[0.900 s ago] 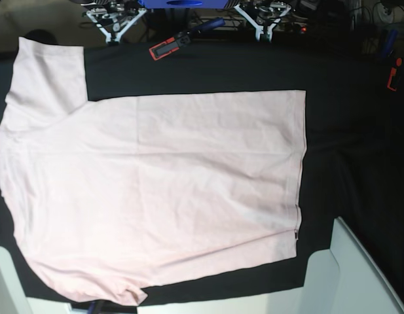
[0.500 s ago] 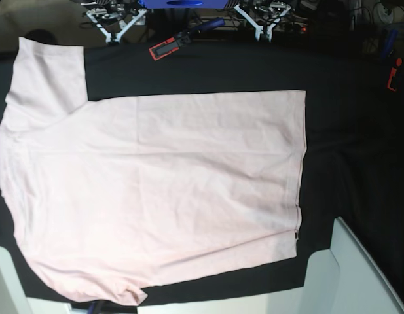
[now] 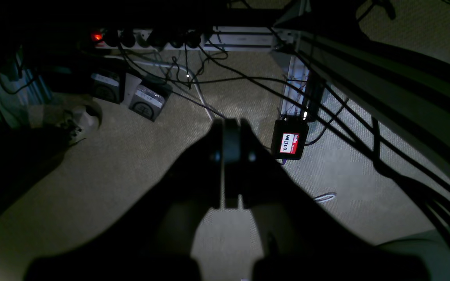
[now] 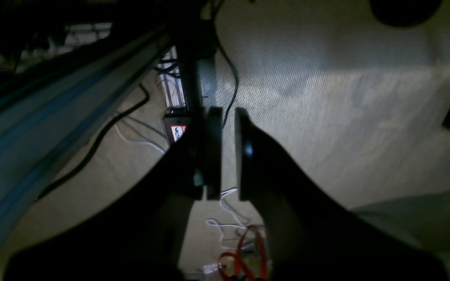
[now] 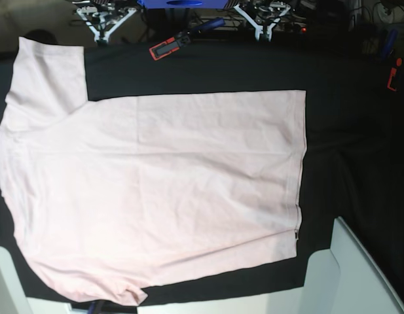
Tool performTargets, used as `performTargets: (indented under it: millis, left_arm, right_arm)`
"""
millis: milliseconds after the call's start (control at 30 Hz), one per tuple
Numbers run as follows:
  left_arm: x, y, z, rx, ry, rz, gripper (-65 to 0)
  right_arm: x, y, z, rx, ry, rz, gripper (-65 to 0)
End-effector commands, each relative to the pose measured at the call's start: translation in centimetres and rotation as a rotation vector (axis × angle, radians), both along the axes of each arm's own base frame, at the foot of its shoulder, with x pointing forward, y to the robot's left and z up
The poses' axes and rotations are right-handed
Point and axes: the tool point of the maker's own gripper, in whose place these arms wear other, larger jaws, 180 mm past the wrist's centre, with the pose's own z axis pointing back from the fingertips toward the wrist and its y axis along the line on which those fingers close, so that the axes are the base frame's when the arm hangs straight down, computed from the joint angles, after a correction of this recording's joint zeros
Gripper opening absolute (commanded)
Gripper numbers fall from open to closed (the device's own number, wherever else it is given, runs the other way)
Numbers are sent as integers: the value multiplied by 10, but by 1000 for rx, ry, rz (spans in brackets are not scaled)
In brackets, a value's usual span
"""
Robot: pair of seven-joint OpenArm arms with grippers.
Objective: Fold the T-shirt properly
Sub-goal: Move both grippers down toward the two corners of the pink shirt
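Pale pink cotton covers most of the table: the T-shirt (image 5: 156, 190) lies spread flat on the black cloth (image 5: 346, 144), plain side up, its hem toward the right of the base view and one short sleeve reaching to the far left corner. The fabric shows only faint creases, and nothing rests on it. Along the far edge of the table a red and black clamp (image 5: 167, 47) sits on the cloth, well apart from the shirt, and another small red one (image 5: 393, 77) stands near the right edge. Both arms are off the table, their cameras looking down at carpet. The left gripper (image 3: 231, 164) has its fingers pressed together with nothing between them; beyond it a power strip (image 3: 193, 39) with a red light lies among black cables, and a small black box with a red and white name sticker (image 3: 289, 141) sits just beside its tips. The right gripper (image 4: 225, 152) shows a narrow slit between its fingers and holds nothing; below it red and white wires (image 4: 244, 253) lie tangled on the floor.
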Motion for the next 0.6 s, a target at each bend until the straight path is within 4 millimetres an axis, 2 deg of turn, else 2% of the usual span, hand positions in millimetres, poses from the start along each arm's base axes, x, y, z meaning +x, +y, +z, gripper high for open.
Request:
performTargets:
  millis: [0, 33, 67, 133, 233, 333, 467, 533, 567]
  left_arm:
    - [-8, 2, 0, 8, 8, 4, -650]
    - [-9, 4, 1, 10, 5, 1, -650]
    - [-17, 7, 1, 16, 15, 0, -650]
    - [-22, 21, 5, 39, 3, -7, -650]
    - [-29, 42, 14, 77, -36, -27, -650]
    - [-33, 55, 28, 105, -90, -53, -650]
    - [-36, 61, 43, 120, -138, -74, -650]
    - [-37, 66, 51, 131, -159, -83, -650]
    - [-36, 75, 57, 149, -173, -81, -650]
  right_arm:
    - [-3, -5, 0, -5, 2, 2, -588]
    - [-9, -8, 0, -8, 11, 4, -588]
    - [-19, -8, 0, -8, 27, 5, -588]
    - [-35, -11, 1, -11, 50, 7, -588]
    - [-69, -30, 5, -41, 88, 2, -588]
    - [-84, -39, 12, -56, 63, 12, -588]
    - [-102, -49, 26, -78, 24, 0, -588]
    - [-113, -64, 36, -114, 13, -61, -588]
    - [-112, -73, 41, -133, 2, -91, -588]
